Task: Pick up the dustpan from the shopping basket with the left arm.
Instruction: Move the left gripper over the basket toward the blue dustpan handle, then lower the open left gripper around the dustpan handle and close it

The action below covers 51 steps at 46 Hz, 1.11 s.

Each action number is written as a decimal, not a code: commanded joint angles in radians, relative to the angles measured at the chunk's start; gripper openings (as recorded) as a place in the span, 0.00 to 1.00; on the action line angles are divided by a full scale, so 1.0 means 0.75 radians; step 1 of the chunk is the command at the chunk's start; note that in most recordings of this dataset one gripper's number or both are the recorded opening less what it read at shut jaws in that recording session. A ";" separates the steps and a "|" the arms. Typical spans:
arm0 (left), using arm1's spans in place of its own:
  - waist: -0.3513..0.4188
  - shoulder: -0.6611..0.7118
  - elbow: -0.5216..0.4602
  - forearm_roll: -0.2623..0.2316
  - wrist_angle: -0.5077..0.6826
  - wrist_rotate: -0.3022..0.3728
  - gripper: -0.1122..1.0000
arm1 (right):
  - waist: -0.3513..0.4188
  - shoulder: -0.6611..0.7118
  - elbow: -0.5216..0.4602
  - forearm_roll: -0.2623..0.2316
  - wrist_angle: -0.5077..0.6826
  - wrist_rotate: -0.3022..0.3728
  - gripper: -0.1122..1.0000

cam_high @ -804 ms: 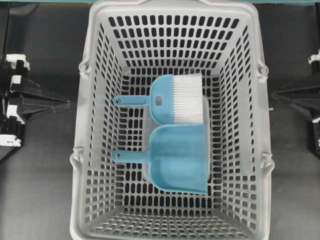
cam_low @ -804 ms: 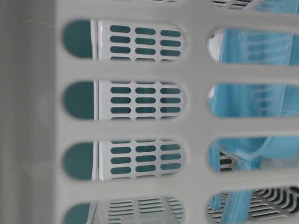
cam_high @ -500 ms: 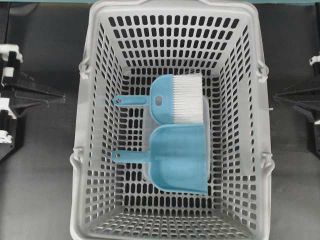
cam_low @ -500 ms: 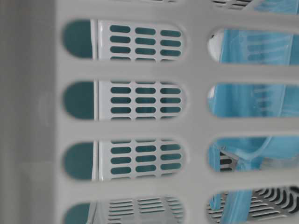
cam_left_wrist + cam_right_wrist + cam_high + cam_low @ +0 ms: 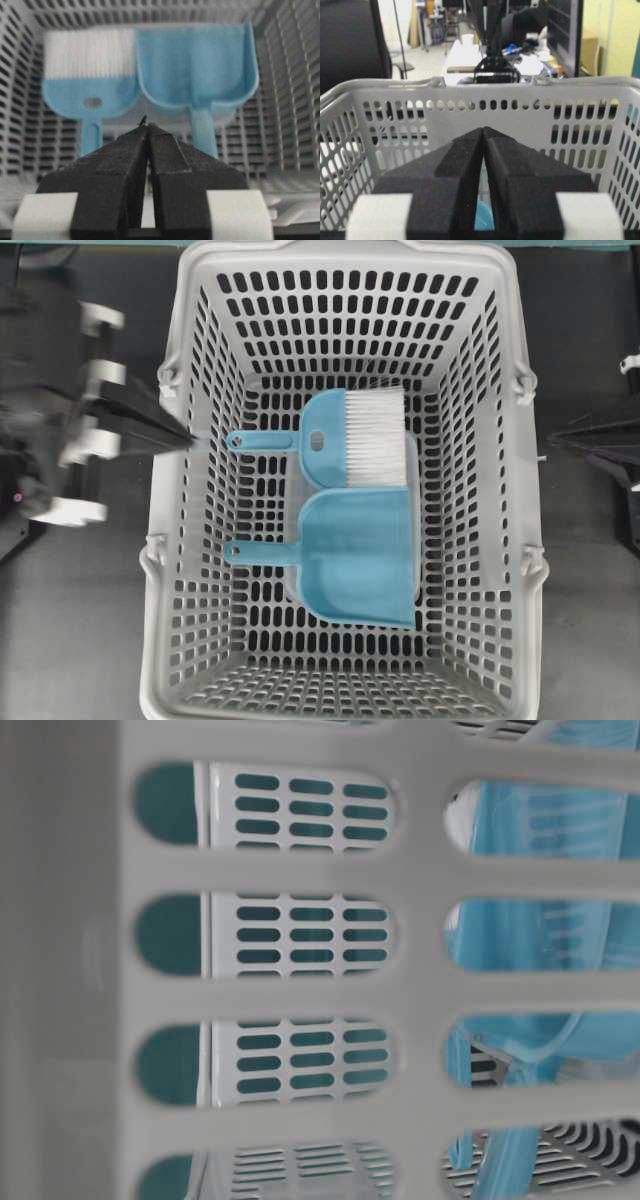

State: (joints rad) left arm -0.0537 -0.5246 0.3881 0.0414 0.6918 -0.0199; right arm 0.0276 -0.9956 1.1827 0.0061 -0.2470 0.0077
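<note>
The light blue dustpan [image 5: 360,558] lies flat on the bottom of the grey shopping basket [image 5: 340,265], its thin handle pointing left. It also shows in the left wrist view [image 5: 197,65] and through the slots in the table-level view [image 5: 540,950]. My left gripper [image 5: 188,440] is shut and empty, its tip over the basket's left rim, above and left of the dustpan; in its wrist view [image 5: 148,125] the tips meet. My right gripper [image 5: 483,129] is shut and empty outside the basket's right wall, at the overhead view's right edge [image 5: 552,438].
A blue hand brush [image 5: 345,437] with white bristles lies just behind the dustpan, handle also pointing left; it shows in the left wrist view [image 5: 90,65] too. The basket's hinged side handles hang folded down outside its rim [image 5: 158,550].
My left arm has swung up and rightward from the table's left edge, so its tip now reaches the basket's left rim. The right arm and the dustpan have not moved.
</note>
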 commanded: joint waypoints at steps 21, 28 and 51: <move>-0.080 0.630 -0.513 0.004 0.434 0.006 0.11 | 0.006 0.002 0.004 0.006 0.004 0.002 0.10; -0.094 0.706 -0.520 0.004 0.438 -0.020 0.31 | 0.016 0.002 0.008 0.006 0.004 0.000 0.10; -0.149 0.873 -0.460 0.004 0.468 -0.117 0.91 | 0.022 0.000 0.018 0.006 0.004 0.000 0.10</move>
State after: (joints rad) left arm -0.1580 0.1350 0.0399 0.0414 1.0446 -0.0997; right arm 0.0430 -1.0002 1.2026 0.0077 -0.2393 0.0077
